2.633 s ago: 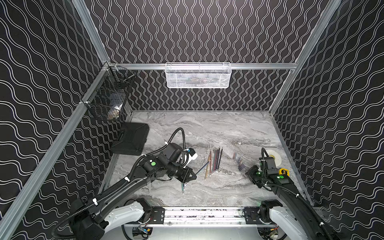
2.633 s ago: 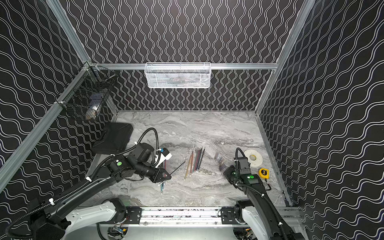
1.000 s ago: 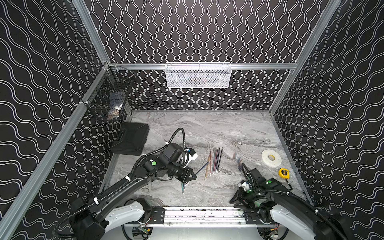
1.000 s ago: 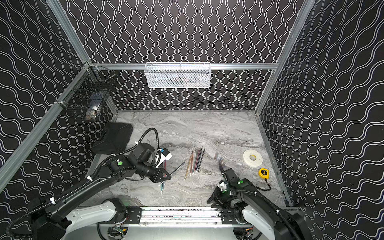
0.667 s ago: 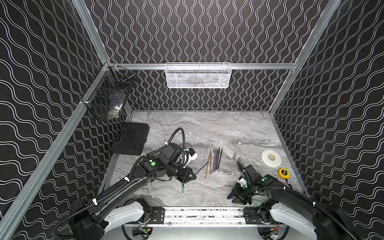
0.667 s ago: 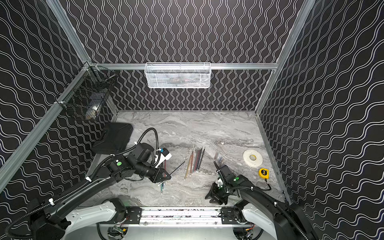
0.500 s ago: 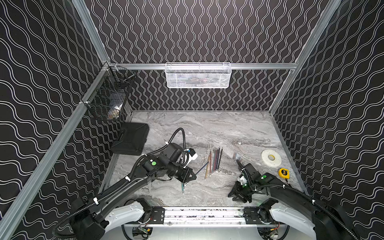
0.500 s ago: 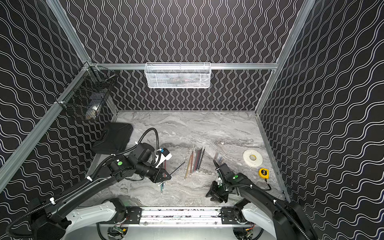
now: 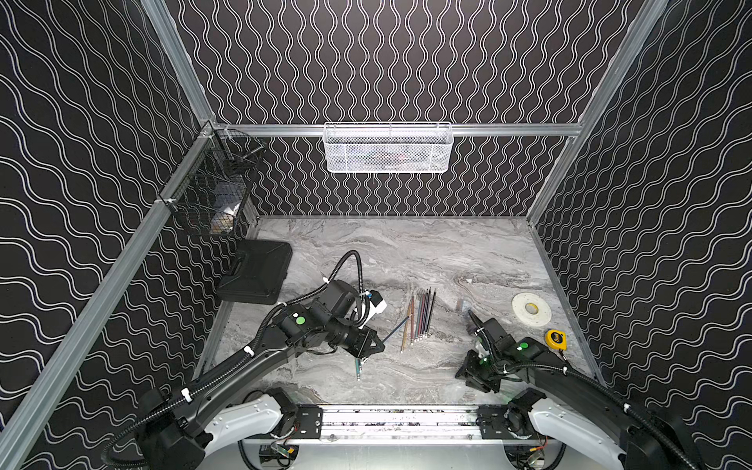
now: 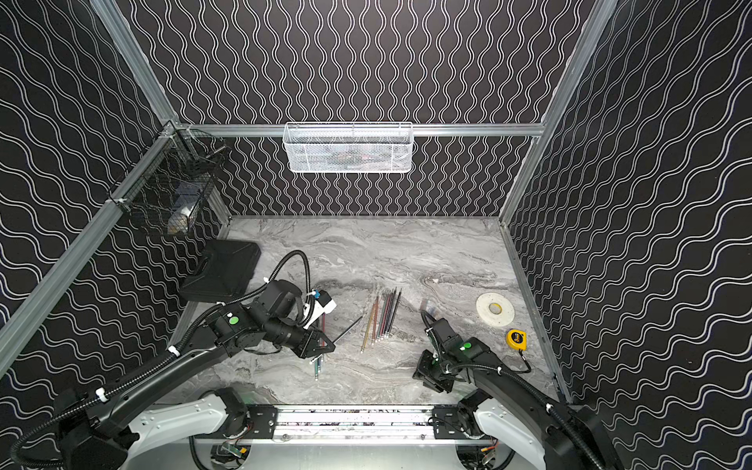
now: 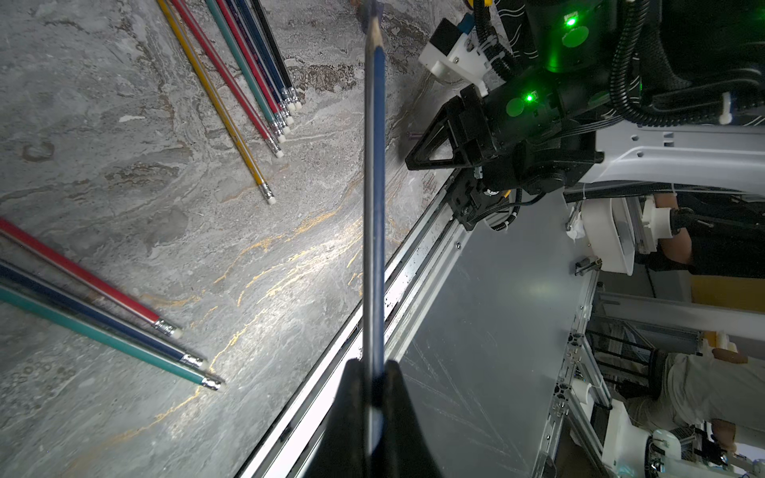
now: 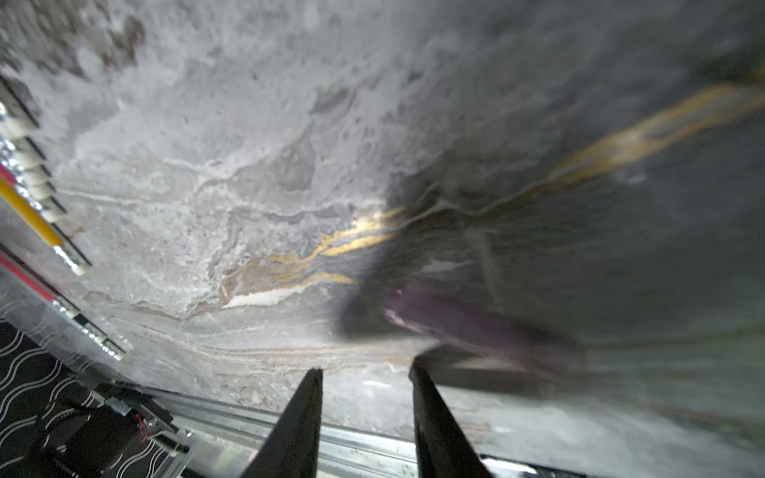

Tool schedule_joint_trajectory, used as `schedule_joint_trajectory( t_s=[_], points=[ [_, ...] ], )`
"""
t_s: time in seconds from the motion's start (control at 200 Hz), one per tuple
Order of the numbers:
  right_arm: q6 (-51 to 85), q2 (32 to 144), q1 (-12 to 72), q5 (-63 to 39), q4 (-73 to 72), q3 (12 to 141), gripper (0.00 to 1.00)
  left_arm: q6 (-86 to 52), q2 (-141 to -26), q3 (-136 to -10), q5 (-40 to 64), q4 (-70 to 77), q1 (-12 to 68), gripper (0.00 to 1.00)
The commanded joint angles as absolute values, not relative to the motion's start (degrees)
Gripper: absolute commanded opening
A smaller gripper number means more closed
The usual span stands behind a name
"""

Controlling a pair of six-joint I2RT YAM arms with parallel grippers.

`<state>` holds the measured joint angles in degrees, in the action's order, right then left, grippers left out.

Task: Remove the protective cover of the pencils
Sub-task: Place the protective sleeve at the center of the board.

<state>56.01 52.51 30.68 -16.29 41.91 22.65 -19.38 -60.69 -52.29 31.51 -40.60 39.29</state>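
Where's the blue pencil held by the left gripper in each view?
Both top views: blue pencil sticks out of the left gripper, slanting up to the right, just right of centre in top left, left of centre in top right.
Left wrist: runs up the picture's middle from between the shut fingers.
Right wrist: not in it.
Shared landmark: yellow pencil, lying on the table, in all four views.

Jaws pinched shut on left gripper (image 11: pixel 373 366) — parted on right gripper (image 12: pixel 365 372).
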Motion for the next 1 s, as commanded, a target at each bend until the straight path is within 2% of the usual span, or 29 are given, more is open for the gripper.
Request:
schedule_joint_trajectory(
  t_s=[0.0,0.375,0.63,0.996],
  points=[
    [60.41,51.83,30.62,-10.81,45.04,23.31,0.38,-18.28,-60.30,-52.65,31.86,-40.52,39.29,0.00],
    [62.95,54.23,30.09,-2.99,42.65,25.16,0.38,-18.46,-59.76,-52.60,31.09,-40.67,39.55,0.00],
    [62.31,58.33,28.53,-1.91,43.09,27.26,0.37,-21.82,-63.35,-53.76,22.35,-41.88,39.51,0.00],
    [66.24,54.67,28.16,-2.91,41.22,26.30,0.37,-36.65,-72.03,-45.04,17.12,-19.34,36.48,0.00]
  ],
)
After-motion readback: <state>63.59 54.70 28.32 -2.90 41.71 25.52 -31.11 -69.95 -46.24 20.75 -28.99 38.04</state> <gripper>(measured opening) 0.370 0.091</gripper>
